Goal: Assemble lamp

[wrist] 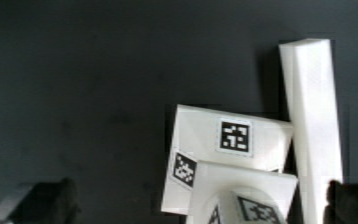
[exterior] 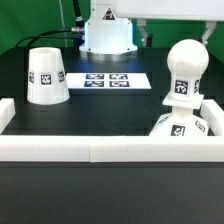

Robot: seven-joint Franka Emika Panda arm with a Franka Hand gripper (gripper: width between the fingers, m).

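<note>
The white ball-shaped bulb [exterior: 186,62] with black-and-white square tags stands upright on its neck near the 3 o'clock edge of the exterior view, apparently seated on the flat white square base block [exterior: 181,125] at about 5 o'clock, just beside the long white border wall [exterior: 110,149]. The white truncated-cone shade [exterior: 45,75] stands apart on the black counter [exterior: 110,110] at about 9 o'clock, wide end down, with the marker board [exterior: 108,80] between the two groups. In the wrist view the pincer [wrist: 197,204] shows only dark fingertips [wrist: 37,200] set wide apart, holding nothing; the tagged base block [wrist: 233,135] lies between them. The shade's long axis is vertical, so the likely next grasp calls for travel toward 9 o'clock.
</note>
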